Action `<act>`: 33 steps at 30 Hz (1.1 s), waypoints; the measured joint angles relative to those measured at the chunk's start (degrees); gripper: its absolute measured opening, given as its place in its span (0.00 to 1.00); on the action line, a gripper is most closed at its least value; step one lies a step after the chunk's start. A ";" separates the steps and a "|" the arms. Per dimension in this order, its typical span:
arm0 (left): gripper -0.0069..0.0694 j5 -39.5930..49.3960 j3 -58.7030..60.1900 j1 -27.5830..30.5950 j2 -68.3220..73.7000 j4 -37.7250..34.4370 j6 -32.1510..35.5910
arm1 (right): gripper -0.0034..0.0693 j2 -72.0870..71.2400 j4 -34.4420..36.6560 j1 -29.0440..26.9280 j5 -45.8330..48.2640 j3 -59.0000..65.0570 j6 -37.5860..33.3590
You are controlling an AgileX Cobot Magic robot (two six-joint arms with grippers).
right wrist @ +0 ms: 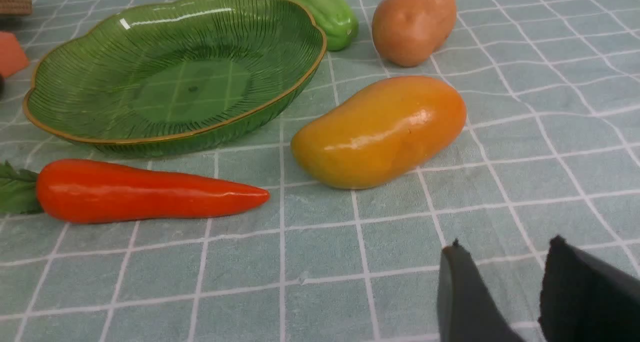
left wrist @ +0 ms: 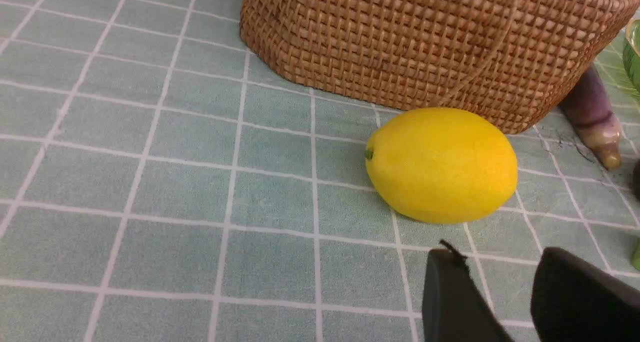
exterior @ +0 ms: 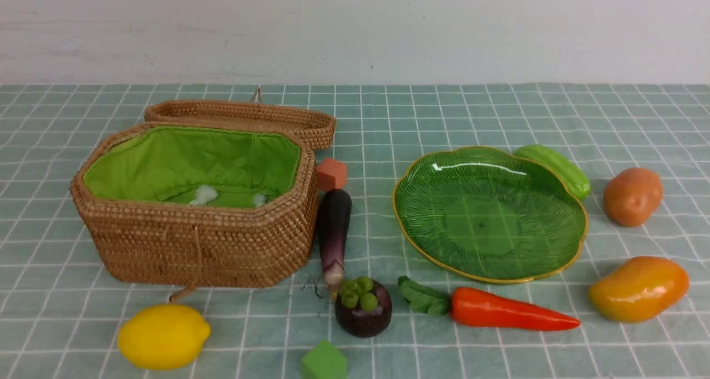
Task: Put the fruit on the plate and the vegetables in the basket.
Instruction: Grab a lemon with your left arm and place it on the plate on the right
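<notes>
Only the front view gives you the whole layout. The basket point(exterior: 194, 246) sits at centre left with its lid point(exterior: 244, 118) folded open behind it. Its green lining holds just two white tufts point(exterior: 205, 195). The plate point(exterior: 491, 218) lies bare at centre right.

On the checked tablecloth point(exterior: 55, 312), the lemon point(exterior: 163, 335) lies at lower left. The mangosteen point(exterior: 363, 312) is at bottom centre, touching the stem end of the eggplant point(exterior: 334, 229), which lies just beside the basket. The carrot point(exterior: 510, 311) lies below the plate, the mango point(exterior: 638, 288) at lower right, and the potato point(exterior: 632, 196) above it. The gourd point(exterior: 554, 168) is tucked behind the plate's upper right rim. An orange-red cube point(exterior: 331, 173) sits above the eggplant and a green cube point(exterior: 324, 362) at the bottom edge.

Your grippers show only in the wrist views. The left gripper point(left wrist: 500, 254) hangs near the lemon with its jaws a little apart and nothing between them. That view alone shows the lemon's small green stem dimple. The right gripper point(right wrist: 505, 244) hangs near the mango, likewise narrowly parted and holding nothing.
</notes>
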 joint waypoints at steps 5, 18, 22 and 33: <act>0.40 0.00 0.00 0.00 0.00 0.00 0.00 | 0.38 0.00 0.00 0.00 0.00 0.00 0.00; 0.40 0.00 0.00 0.00 0.00 0.00 0.00 | 0.38 0.00 0.00 0.00 0.00 0.00 0.00; 0.40 0.00 0.00 0.00 0.00 0.00 0.00 | 0.38 0.00 0.00 0.00 0.00 0.00 0.00; 0.40 -14.92 0.00 0.00 0.00 -13.31 -7.78 | 0.38 0.00 0.00 0.00 0.00 0.00 0.00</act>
